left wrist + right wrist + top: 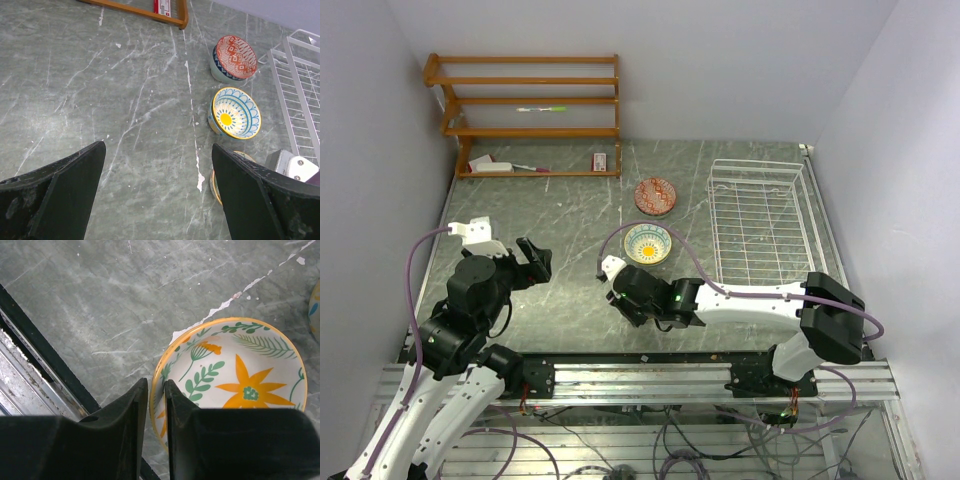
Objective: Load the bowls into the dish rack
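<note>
My right gripper (156, 382) is shut on the near rim of the orange floral bowl (235, 375), one jaw inside the bowl and one outside. In the top view this gripper (632, 300) hides the bowl. A teal-yellow bowl (648, 243) sits on the table just beyond it, and a red-brown bowl (655, 196) sits farther back. The white wire dish rack (712, 215) stands at the right with no bowls in it. My left gripper (535, 262) is open and empty over the table at the left. In its view (157, 147) all three bowls show at the right.
A brown wooden shelf unit (530, 110) stands at the back left with small items on its lowest board. The table's front edge and a metal rail (640, 375) run just on the near side of my right gripper. The rack's corner (295, 90) shows at the right of the left wrist view.
</note>
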`<state>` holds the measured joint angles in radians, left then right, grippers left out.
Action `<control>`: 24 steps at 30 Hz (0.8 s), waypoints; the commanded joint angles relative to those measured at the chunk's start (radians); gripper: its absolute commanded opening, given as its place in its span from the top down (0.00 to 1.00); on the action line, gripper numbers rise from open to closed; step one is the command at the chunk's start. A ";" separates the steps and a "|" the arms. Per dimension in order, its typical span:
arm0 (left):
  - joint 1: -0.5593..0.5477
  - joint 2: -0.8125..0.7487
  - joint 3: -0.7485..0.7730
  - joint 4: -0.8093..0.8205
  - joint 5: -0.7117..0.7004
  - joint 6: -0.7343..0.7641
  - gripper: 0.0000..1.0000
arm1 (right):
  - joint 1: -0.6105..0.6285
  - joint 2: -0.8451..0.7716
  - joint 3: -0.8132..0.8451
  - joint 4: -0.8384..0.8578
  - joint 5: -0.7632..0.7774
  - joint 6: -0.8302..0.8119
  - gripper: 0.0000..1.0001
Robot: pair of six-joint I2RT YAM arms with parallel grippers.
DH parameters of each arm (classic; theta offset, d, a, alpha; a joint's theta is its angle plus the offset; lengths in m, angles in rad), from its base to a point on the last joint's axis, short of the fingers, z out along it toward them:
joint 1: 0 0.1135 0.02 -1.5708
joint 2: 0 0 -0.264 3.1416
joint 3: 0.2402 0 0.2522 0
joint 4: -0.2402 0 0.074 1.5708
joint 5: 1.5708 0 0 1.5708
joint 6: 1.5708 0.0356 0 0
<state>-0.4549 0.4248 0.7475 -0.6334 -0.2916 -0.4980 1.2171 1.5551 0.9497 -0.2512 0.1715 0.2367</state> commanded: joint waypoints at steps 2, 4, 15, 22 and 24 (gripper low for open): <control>0.005 -0.009 0.033 0.003 0.002 0.002 0.02 | 0.001 -0.011 -0.006 0.018 0.015 0.011 0.87; 0.006 -0.010 0.033 0.003 0.002 0.003 0.02 | 0.000 -0.022 -0.008 0.017 0.023 0.015 0.98; 0.005 -0.011 0.033 0.001 0.000 0.001 0.02 | 0.000 -0.163 0.033 -0.022 0.002 0.015 1.00; 0.005 -0.007 0.033 0.003 0.001 0.002 0.02 | -0.001 -0.282 0.027 0.010 -0.020 0.021 1.00; 0.005 -0.005 0.034 0.002 0.002 0.002 0.02 | -0.004 -0.308 0.025 0.019 -0.008 0.029 1.00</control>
<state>-0.4549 0.4240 0.7475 -0.6334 -0.2913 -0.4980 1.2148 1.3155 0.9501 -0.2832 0.1623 0.2523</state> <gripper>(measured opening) 0.984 0.043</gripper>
